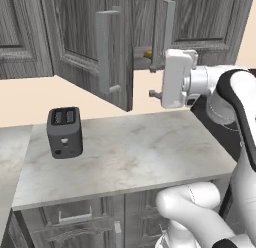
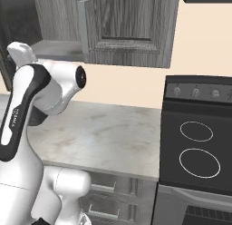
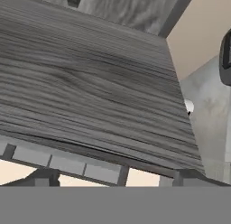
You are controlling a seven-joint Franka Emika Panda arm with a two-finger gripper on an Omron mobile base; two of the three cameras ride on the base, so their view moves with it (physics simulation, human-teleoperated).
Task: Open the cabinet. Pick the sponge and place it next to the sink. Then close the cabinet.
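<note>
Claw [image 1: 152, 82] spread wide, grasping nothing, raised at cabinet [image 1: 90, 47] front. Left door swung open beside claw. Sponge [image 1: 147, 54] just above fingertips, inside cabinet. Toaster [image 1: 64, 132] below-left on counter [image 1: 135, 152].

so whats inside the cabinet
Through the gap of the cabinet, a small yellow sponge shows on the shelf. The doors and the claw cover the rest.

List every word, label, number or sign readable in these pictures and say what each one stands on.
No text can be read with certainty.
Robot arm: small vertical lettering on the white link in the right base view, too small and blurred to read.
Stove: knobs and two ring outlines, no legible marks.
Toaster: no label readable.
Cabinet doors: wood grain and handles, no writing.
</note>
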